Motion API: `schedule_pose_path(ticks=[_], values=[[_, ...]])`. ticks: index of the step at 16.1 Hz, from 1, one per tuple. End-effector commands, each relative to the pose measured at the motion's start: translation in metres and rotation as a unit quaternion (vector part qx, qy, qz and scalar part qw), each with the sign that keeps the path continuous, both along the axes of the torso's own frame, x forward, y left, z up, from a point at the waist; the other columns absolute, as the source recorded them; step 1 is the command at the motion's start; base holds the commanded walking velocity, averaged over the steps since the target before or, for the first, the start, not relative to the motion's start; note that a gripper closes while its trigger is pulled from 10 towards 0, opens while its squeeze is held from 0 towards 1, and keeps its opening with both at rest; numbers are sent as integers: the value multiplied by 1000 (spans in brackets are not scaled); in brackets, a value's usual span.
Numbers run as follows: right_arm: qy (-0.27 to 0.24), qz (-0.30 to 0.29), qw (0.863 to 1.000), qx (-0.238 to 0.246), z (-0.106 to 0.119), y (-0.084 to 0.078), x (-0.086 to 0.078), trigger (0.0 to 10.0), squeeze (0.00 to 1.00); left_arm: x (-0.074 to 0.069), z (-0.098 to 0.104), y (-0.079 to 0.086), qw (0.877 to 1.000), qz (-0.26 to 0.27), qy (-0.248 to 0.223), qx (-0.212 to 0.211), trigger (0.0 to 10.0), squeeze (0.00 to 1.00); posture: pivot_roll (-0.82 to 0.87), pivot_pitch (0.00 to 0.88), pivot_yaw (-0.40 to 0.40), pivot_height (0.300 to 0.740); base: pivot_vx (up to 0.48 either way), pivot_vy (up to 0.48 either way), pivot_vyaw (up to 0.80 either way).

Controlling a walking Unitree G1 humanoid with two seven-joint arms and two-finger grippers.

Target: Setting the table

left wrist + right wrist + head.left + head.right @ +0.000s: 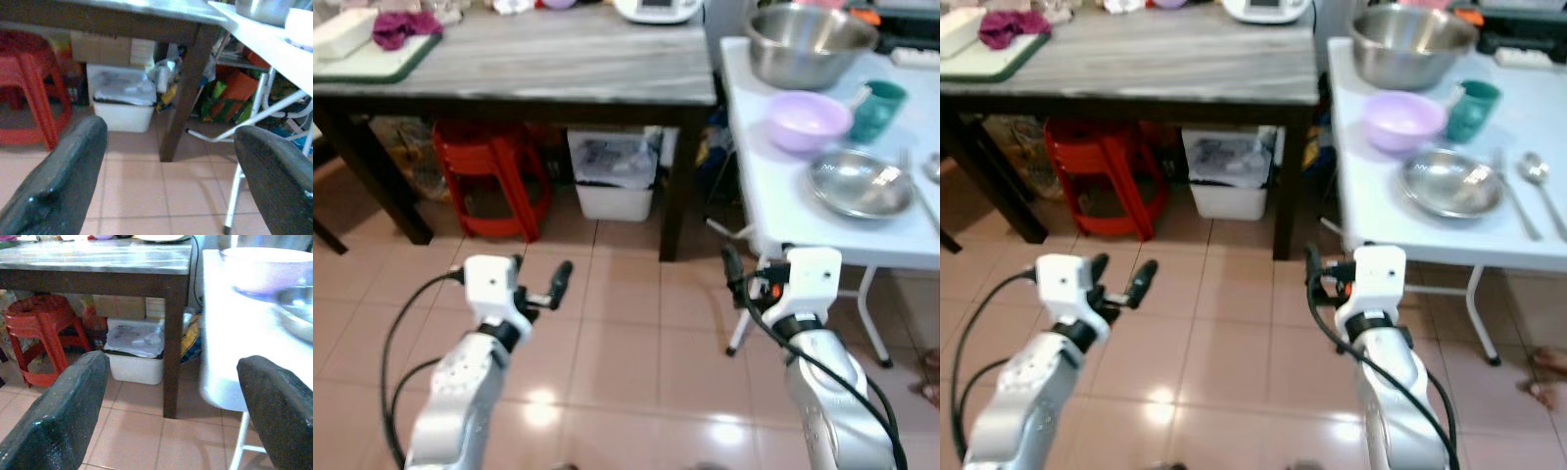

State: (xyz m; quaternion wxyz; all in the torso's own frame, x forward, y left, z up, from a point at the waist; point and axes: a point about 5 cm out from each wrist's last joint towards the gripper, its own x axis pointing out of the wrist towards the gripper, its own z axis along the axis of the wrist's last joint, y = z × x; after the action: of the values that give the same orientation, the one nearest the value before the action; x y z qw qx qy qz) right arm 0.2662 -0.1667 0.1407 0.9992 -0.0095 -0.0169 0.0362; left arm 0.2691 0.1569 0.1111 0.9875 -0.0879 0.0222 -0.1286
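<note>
On the white folding table [771,201] at my right stand a large steel bowl [811,44], a purple bowl [807,119], a teal cup [878,110] and a shallow steel dish [860,183]. A fork [1513,201] and a spoon [1534,171] lie beside the dish. My left gripper [540,274] hovers open over the tiled floor, nothing between its fingers. My right gripper [759,264] is open too, just in front of the white table's near edge and higher than its top. In the right wrist view, the purple bowl [266,267] sits above the open fingers [58,416].
A grey-topped dark table [558,59] stands ahead with a cutting board [372,64], a magenta cloth [403,26] and a white appliance [658,8]. Beneath it are a red stool [489,176] and a white bin [615,176]. A foot [1545,390] shows at the right.
</note>
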Motion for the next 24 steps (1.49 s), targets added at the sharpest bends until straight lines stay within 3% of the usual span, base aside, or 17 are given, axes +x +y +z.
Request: schedule_pose_path(ticks=[1,5,11,21,24], values=[[-4,-4,1000,-1,2,-2,-1,10000,0,0,1,-2,1000,-7,-1,1,10000,0,-150,154,48,740,0,-465,0],[-8,-2,1000,0,4,1,3,10000,0,3,4,-1,1000,0,-5,4,10000,0,-143,159,48,740,0,-466,0],[-11,-2,1000,1,4,3,3,10000,0,7,14,-1,999,5,-41,10,10000,0,-142,155,57,740,0,0,0],[-14,-1,1000,-3,5,3,4,10000,0,5,15,-3,999,-9,-40,-15,10000,0,-138,157,48,740,0,0,-80],[-13,0,1000,-5,5,2,4,10000,0,4,15,-6,999,-17,-44,-17,10000,0,-140,157,45,740,0,0,-638]])
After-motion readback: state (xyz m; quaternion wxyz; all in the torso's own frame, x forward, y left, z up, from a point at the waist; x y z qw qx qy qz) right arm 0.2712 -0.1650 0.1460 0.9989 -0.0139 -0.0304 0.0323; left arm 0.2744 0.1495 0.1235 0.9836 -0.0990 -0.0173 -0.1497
